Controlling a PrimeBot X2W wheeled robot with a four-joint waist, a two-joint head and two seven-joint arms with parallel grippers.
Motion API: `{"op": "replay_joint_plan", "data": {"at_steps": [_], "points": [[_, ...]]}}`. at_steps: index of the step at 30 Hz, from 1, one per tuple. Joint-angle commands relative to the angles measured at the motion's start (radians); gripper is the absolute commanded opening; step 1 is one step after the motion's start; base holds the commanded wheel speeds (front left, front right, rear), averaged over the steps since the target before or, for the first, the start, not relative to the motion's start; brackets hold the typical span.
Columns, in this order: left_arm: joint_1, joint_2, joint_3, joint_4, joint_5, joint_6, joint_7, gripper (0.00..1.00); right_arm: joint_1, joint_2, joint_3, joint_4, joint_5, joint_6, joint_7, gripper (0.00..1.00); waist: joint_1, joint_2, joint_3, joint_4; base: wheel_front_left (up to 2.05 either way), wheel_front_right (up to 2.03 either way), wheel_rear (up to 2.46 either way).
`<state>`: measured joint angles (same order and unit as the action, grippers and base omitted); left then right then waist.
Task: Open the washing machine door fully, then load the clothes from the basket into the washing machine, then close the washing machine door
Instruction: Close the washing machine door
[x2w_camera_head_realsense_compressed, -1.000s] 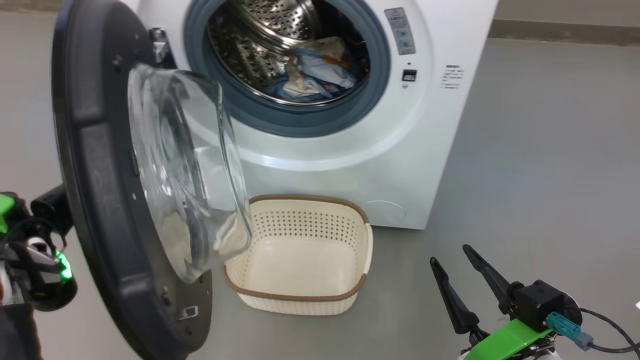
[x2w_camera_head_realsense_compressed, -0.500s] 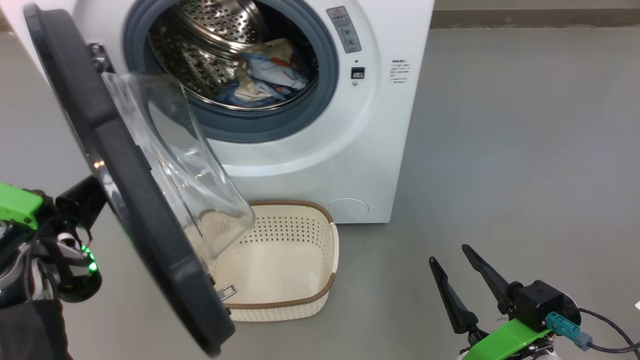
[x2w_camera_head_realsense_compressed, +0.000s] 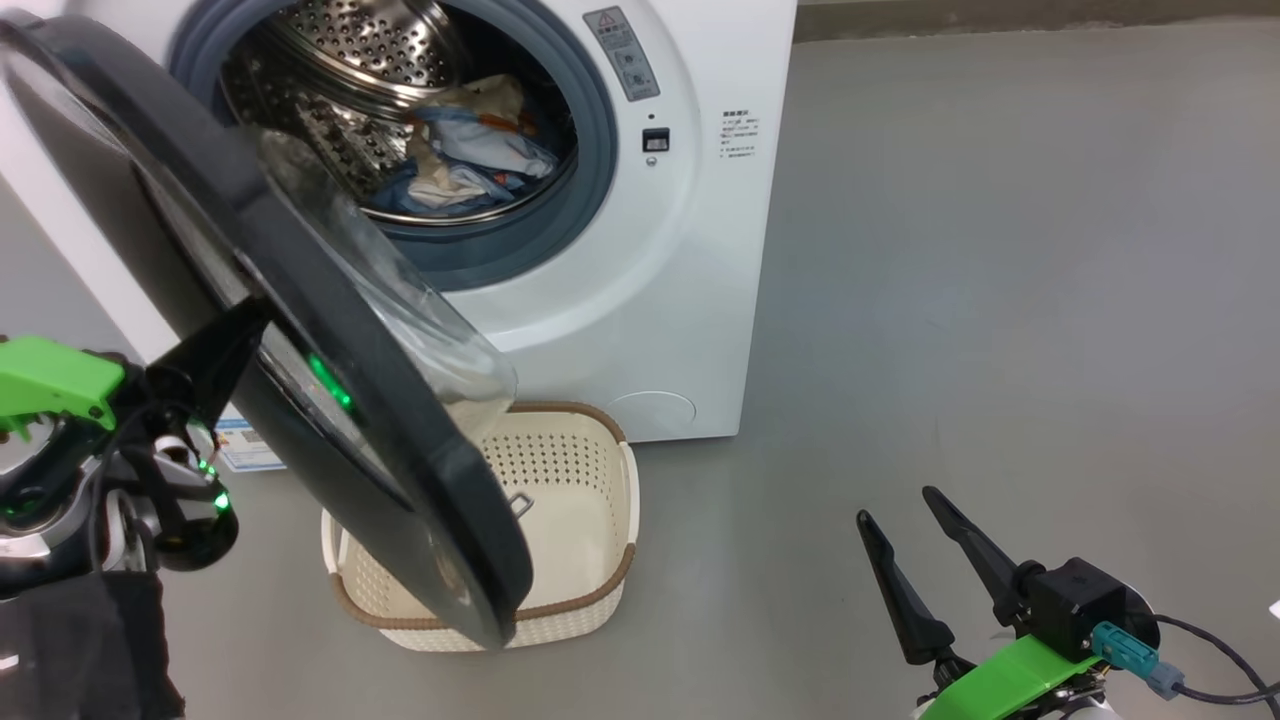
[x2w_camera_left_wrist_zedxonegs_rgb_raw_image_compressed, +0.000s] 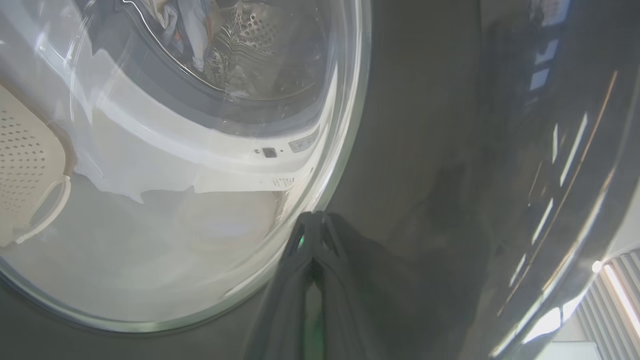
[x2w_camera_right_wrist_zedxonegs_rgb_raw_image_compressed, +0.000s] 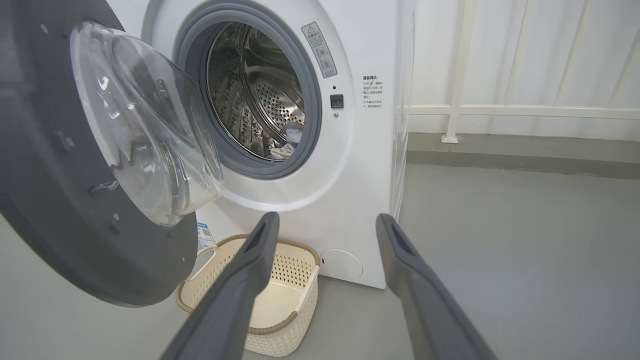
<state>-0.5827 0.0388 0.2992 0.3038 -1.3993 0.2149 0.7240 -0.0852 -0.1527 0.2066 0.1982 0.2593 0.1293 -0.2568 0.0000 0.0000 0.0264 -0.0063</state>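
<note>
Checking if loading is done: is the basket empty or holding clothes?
Empty where visible: the basket shows bare cream floor; the clothes lie in the drum.

1. The floor (x2w_camera_head_realsense_compressed: 1000, 250) is smooth, plain grey and matt, evenly lit, with a few faint pale scuffs
2. In the head view a darker skirting band (x2w_camera_head_realsense_compressed: 1000, 15) runs along the far edge of the floor
3. In the right wrist view the wall (x2w_camera_right_wrist_zedxonegs_rgb_raw_image_compressed: 550, 50) above that band is white, crossed by faint slanting lines
4. A white horizontal rail (x2w_camera_right_wrist_zedxonegs_rgb_raw_image_compressed: 525, 111) runs across the wall, met by a white upright post (x2w_camera_right_wrist_zedxonegs_rgb_raw_image_compressed: 462, 70) whose foot rests on the band
5. In the left wrist view pale ribbed slats (x2w_camera_left_wrist_zedxonegs_rgb_raw_image_compressed: 622, 300) sit in the lower right corner, brightly lit
</note>
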Motion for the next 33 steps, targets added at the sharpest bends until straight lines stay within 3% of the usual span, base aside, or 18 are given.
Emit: {"op": "replay_joint_plan", "data": {"at_steps": [1, 21, 33], "points": [[-0.061, 0.012, 0.002, -0.026, -0.015, -0.02, 0.0, 0.0, -0.044, 0.002, 0.014, -0.028, 0.008, 0.001, -0.005, 1.0, 0.0, 0.0, 0.005, -0.009, 0.0, 0.0, 0.0], [-0.09, 0.012, -0.012, 0.039, -0.044, -0.064, -0.047, 0.0, -0.055, 0.0, 0.013, -0.025, 0.01, 0.001, -0.005, 1.0, 0.0, 0.0, 0.01, -0.082, 0.0, 0.0, 0.0], [-0.065, 0.022, -0.013, 0.049, -0.027, -0.088, -0.058, 0.0, -0.039, 0.002, 0.004, -0.026, 0.005, 0.001, -0.005, 1.0, 0.0, 0.0, -0.008, -0.078, 0.0, 0.0, 0.0]]}}
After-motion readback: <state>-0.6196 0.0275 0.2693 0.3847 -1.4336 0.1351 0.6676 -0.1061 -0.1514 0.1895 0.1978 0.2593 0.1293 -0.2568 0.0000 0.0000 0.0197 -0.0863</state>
